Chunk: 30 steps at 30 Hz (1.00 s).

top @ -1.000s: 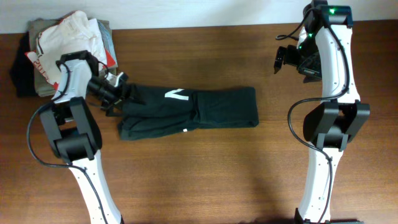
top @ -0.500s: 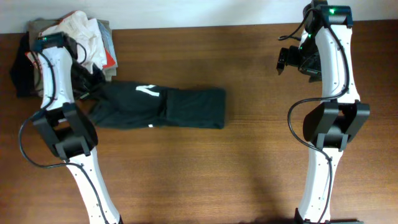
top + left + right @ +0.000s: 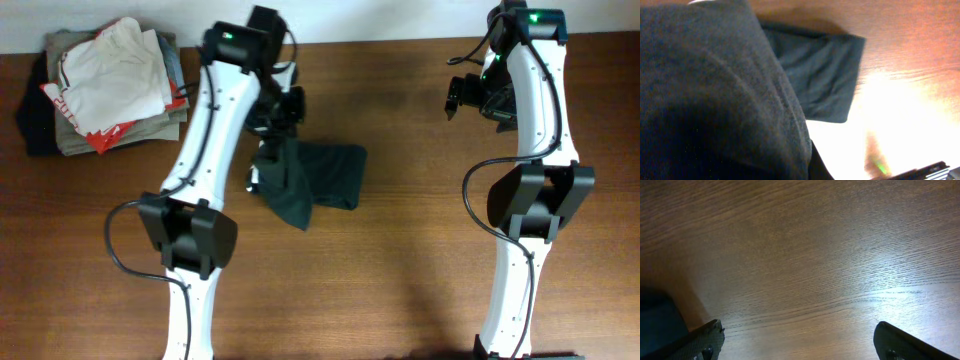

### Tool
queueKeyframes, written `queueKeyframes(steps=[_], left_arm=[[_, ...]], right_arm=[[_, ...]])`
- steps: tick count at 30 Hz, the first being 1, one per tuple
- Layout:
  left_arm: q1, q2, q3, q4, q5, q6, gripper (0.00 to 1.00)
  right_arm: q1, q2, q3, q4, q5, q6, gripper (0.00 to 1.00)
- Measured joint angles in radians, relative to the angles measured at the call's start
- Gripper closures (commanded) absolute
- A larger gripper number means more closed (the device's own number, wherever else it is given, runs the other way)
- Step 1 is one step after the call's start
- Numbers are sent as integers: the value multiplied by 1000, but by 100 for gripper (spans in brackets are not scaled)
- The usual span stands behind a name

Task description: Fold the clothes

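— Checking progress: where was the dark garment (image 3: 335,178)?
— Mid-table, half folded. Left gripper (image 3: 278,120) seemingly clamped on its raised edge, right gripper (image 3: 455,97) gaped empty. Folded pile (image 3: 100,85) done, probably.

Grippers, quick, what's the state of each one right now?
Left gripper: closed on the dark garment, one end raised off the table.
Right gripper: open, holding nothing.

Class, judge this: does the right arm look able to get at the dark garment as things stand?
Probably yes. Nothing but table lies between the open right gripper and the flat right end of the dark garment. The left gripper holds up its other end, out of the way.
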Motion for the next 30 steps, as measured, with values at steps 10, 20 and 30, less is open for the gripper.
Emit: queueKeyframes(steps=[10,20,30], left_arm=[[-203,183,0,166,0,-72,73],[-261,181,46,-3,-44,-42,36],[-49,59,-171,-64,57,87,33]], right_arm=[[0,0,0,0,0,0,1],[0,0,0,0,0,0,1],[0,0,0,4,0,0,1]])
